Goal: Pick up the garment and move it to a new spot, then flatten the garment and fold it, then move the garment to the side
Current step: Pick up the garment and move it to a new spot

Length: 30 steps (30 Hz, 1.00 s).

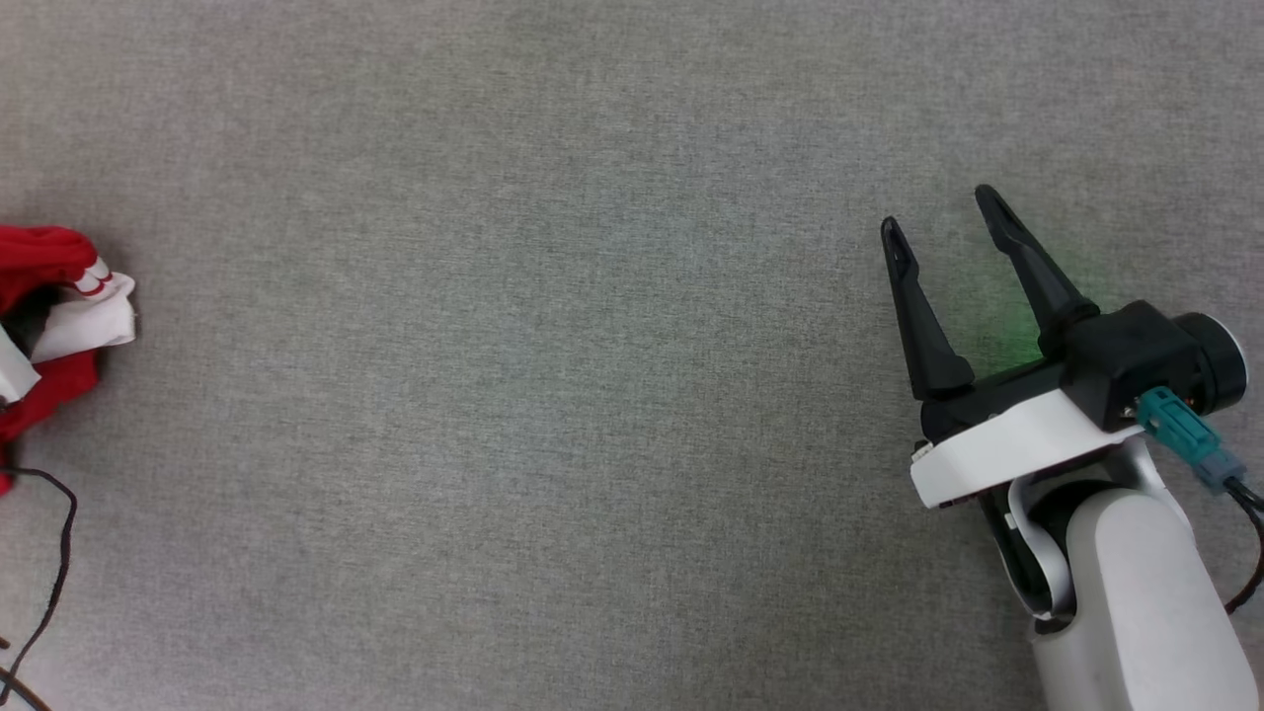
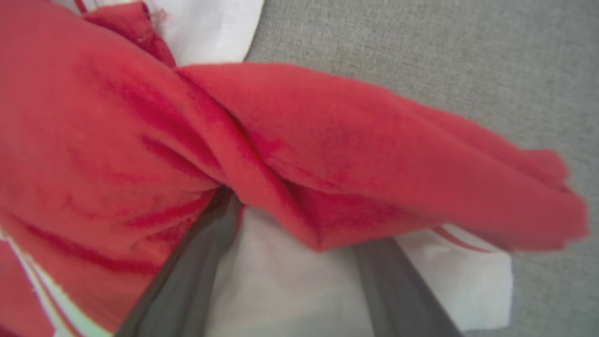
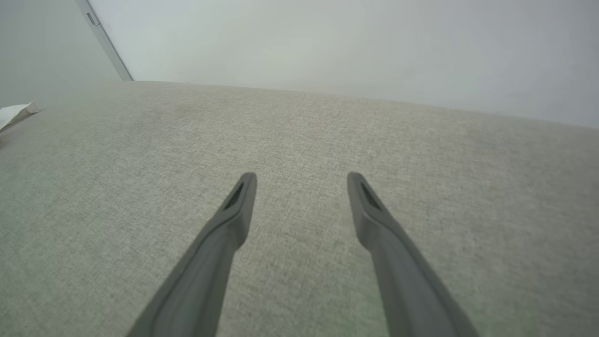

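I see the garment bunched at my far left on the grey desk: red cloth, white sleeves, red-striped trim, apparently twisted into thick folds.

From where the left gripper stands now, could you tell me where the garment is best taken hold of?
Probably the thick red fold of the garment bunched across the open left gripper: a raised ridge pinches more surely than the flat white sleeve under it. Come in from the robot's left, where the heap lies, far from the right gripper.
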Tool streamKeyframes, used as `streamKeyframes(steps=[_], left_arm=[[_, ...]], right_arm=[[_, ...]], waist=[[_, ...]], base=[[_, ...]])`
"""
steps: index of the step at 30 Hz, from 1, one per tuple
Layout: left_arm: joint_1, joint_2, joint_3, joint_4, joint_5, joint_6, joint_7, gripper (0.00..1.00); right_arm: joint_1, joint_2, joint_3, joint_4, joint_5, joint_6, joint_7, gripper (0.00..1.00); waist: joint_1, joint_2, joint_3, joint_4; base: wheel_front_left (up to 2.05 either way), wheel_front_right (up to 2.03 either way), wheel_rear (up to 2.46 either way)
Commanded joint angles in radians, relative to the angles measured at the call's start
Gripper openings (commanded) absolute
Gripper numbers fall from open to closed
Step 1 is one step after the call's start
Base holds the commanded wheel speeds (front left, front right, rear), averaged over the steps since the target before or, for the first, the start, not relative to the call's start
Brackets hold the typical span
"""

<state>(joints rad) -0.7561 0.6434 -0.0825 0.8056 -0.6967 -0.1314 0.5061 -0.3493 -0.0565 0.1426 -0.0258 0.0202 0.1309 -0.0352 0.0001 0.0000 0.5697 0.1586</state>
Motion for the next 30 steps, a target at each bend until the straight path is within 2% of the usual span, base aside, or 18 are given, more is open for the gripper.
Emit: streamKeyframes(steps=[1, 5, 8, 9, 10, 18, 24, 30], left_arm=[[0.029, -0.045, -0.023, 0.042, -0.012, 0.002, 0.010, 0.00], [0.023, -0.038, -0.027, 0.071, -0.001, 0.003, -0.039, 0.00], [-0.005, -0.018, -0.025, 0.068, 0.023, 0.018, -0.122, 0.00], [-0.016, -0.011, -0.023, 0.065, 0.033, 0.025, -0.157, 0.00], [-0.044, -0.009, -0.017, 0.047, 0.065, 0.050, -0.284, 0.00], [-0.064, -0.012, -0.028, -0.031, 0.141, 0.082, -0.575, 0.00], [-0.039, -0.053, -0.043, -0.143, 0.167, 0.106, -0.687, 0.00], [0.036, -0.119, -0.078, -0.280, 0.174, 0.133, -0.709, 0.00]], right_arm=[[-0.021, 0.005, 0.005, 0.008, 0.005, 0.000, -0.009, 1.00], [-0.017, 0.006, -0.002, 0.019, 0.007, 0.000, -0.016, 1.00], [-0.002, 0.006, -0.013, 0.028, 0.007, 0.000, -0.020, 1.00], [0.003, 0.006, -0.017, 0.031, 0.004, 0.000, -0.024, 1.00], [0.028, 0.006, -0.026, 0.039, 0.013, 0.000, -0.029, 1.00], [0.100, 0.007, -0.056, 0.042, 0.068, 0.000, -0.043, 1.00], [0.158, 0.007, -0.083, 0.026, 0.084, 0.000, -0.033, 1.00], [0.201, 0.007, -0.098, 0.008, 0.094, 0.000, -0.025, 1.00]], waist=[[-0.0001, 0.0000, -0.004, -0.007], [-0.0001, 0.0000, -0.037, -0.004], [-0.0001, 0.0000, -0.074, 0.005], [-0.0001, 0.0000, -0.089, 0.008], [-0.0001, 0.0000, -0.143, 0.018], [-0.0001, 0.0000, -0.299, 0.023], [-0.0001, 0.0000, -0.383, -0.007], [-0.0001, 0.0000, -0.427, -0.066]], base=[[0.00, 0.00, 0.00], [0.00, 0.00, 0.00], [0.00, 0.00, 0.00], [0.00, 0.00, 0.00], [0.00, 0.00, 0.00], [0.00, 0.00, 0.00], [0.00, 0.00, 0.00], [0.00, 0.00, 0.00]])
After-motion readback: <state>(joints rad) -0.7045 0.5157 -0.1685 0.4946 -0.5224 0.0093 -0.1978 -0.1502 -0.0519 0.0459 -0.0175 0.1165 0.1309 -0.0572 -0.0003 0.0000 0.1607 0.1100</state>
